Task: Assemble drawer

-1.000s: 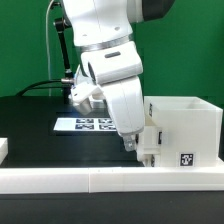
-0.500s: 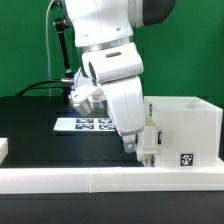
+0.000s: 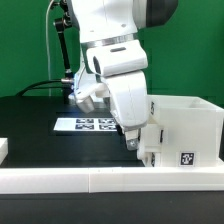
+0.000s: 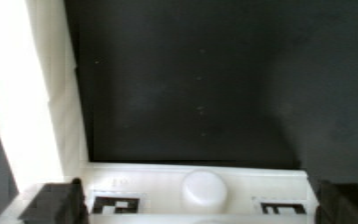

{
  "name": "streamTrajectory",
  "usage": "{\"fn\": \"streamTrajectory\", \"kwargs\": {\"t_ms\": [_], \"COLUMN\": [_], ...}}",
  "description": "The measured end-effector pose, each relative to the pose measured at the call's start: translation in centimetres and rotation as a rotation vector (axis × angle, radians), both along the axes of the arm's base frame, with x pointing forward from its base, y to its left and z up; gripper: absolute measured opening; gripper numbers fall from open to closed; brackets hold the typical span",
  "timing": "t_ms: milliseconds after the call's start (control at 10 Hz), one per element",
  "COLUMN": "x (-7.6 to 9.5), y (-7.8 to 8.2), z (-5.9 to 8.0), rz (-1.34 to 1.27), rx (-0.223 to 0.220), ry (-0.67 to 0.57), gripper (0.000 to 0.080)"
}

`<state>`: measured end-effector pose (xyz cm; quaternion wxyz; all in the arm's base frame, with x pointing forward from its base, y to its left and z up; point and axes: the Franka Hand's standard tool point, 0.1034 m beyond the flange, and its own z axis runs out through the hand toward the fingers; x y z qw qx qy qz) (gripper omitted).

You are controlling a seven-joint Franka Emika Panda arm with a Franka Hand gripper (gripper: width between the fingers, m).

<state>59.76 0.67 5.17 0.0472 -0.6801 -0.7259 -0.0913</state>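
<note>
The white drawer box (image 3: 185,125) stands at the exterior view's right, with a marker tag on its front. My gripper (image 3: 146,150) is low at the box's left side, its near fingertip in plain view. In the wrist view my gripper (image 4: 199,203) is open wide. One dark finger (image 4: 53,203) stands on each side of a white drawer front (image 4: 149,188) that has a round knob (image 4: 202,187) and two marker tags. The fingers sit close to the front's ends; I cannot tell whether they touch it. The white rim of the table (image 4: 48,90) runs along one side.
The marker board (image 3: 88,124) lies on the black table behind the arm. A long white rim (image 3: 90,180) runs along the table's front edge. A small white part (image 3: 4,148) shows at the exterior view's left edge. Black cables hang behind the arm.
The arm has shifted a little to the exterior view's right, toward the drawer box. The box has not visibly moved.
</note>
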Motion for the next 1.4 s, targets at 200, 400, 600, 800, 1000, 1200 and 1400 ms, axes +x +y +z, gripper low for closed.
{"fn": "streamTrajectory", "kwargs": {"t_ms": [200,400,600,800,1000,1200,1400], "x": [-0.2,-0.2,0.2,0.5,0.2,0.2,0.5], "y": [-0.2,-0.2,-0.7,-0.3,0.0,1.1,2.5], "z": [-0.2,-0.2,0.6,0.9,0.3,0.0,0.2], "rz": [-0.001,0.006,0.059,0.066,-0.002,-0.050,-0.075], "rx": [0.001,0.000,-0.008,-0.009,-0.005,0.004,0.009], "ry": [0.011,0.007,-0.020,-0.040,-0.040,-0.023,-0.019], "gripper": [0.0649,0.0649,0.0649,0.0649,0.0649,0.0649,0.0649]}}
